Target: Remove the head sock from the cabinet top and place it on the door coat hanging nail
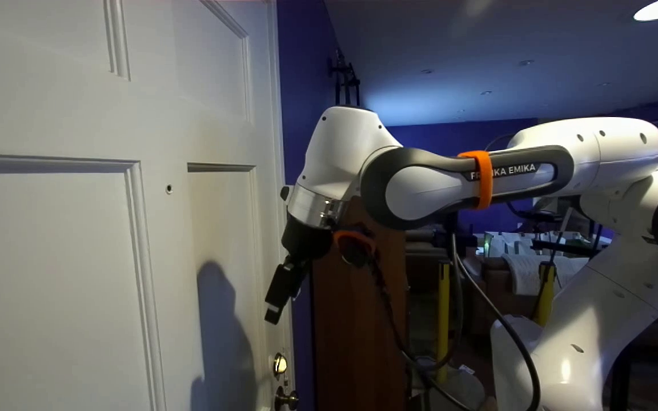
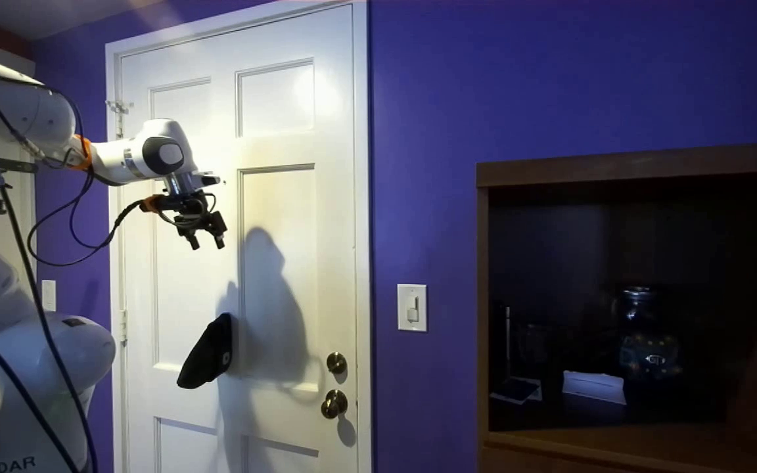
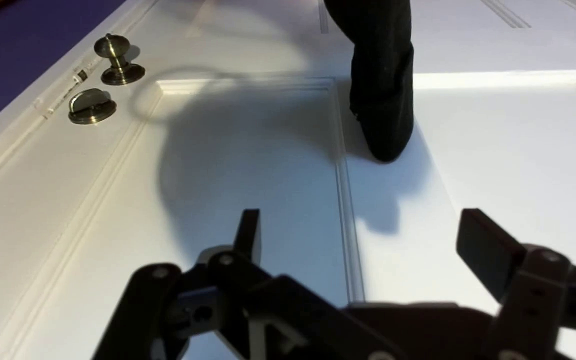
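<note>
Your hand (image 2: 207, 244) hovers, spread wide, above the black head sock (image 2: 204, 358) in front of the white panelled door (image 2: 286, 203), well inside the edge with the brass knob (image 2: 334, 403).

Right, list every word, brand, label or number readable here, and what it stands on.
"F...KA EMIKA": on the robot arm; an orange band hides part of the first word.
"EDAR": on the arm's lower body, a letter before it partly visible.
Too small to read: white mark on the black head sock; pale mark inside the brown cabinet.
</note>
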`<state>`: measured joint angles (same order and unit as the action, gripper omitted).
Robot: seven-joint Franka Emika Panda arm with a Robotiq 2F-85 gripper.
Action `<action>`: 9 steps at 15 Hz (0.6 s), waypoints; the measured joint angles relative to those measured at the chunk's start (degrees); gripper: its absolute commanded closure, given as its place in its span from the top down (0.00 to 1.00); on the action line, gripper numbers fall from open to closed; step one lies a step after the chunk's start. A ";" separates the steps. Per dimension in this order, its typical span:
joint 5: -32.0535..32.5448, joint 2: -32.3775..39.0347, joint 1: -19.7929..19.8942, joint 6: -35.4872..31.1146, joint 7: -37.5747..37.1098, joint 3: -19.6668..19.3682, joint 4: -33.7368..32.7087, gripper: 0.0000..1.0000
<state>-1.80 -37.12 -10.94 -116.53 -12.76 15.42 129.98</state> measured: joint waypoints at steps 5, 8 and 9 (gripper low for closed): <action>0.32 -1.22 0.68 1.47 -0.60 0.14 -1.78 1.00; 0.37 -1.78 1.24 1.74 -1.23 0.19 -2.05 1.00; 0.39 -1.90 1.41 1.86 -1.33 0.20 -2.05 1.00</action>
<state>-1.41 -39.02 -9.53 -114.66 -14.09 15.62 127.93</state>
